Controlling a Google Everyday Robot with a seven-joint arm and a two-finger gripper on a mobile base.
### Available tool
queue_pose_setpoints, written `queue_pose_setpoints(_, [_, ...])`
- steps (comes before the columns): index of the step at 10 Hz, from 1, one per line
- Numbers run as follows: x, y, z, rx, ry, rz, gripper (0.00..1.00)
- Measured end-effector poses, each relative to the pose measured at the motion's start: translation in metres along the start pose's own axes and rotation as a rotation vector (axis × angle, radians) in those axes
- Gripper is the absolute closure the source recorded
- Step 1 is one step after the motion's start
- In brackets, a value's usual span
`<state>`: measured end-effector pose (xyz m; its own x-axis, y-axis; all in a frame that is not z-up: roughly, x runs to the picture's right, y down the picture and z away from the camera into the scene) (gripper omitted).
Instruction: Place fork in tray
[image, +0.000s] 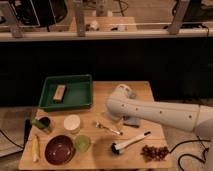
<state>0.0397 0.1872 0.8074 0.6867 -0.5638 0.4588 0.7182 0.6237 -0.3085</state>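
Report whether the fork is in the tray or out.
Out: the fork lies on the table, apart from the tray, with the gripper just above it.

Looks like a robotics lab test bay: wooden table of mixed kitchen props at centre, metal railing across top, loose cables lower right. Gripper under white arm, centre-right.
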Motion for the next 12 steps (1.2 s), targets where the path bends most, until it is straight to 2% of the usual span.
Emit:
queue_pose_setpoints(2, [0.001,0.000,0.004,-0.006,-0.010,0.011,0.20])
queue_pose_setpoints(4, [-0.007,-0.001,0.005,-0.029,-0.011,0.055,0.20])
queue_pose_setpoints(7, [-0.017,0.000,0.006,-0.041,-0.011,0.183,0.20])
queue_pose_setpoints(9, [-0.020,0.000,0.006,-0.015,-0.020,0.326,0.20])
queue_pose_setpoints(10, [-0.019,0.000,0.006,-0.010,-0.022,0.355,0.20])
queue_pose_setpoints(11, [-0.020,0.002,0.008,0.013,-0.041,0.585,0.20])
queue_pose_setpoints(12, [-0.020,0.003,0.009,0.018,-0.052,0.645,0.20])
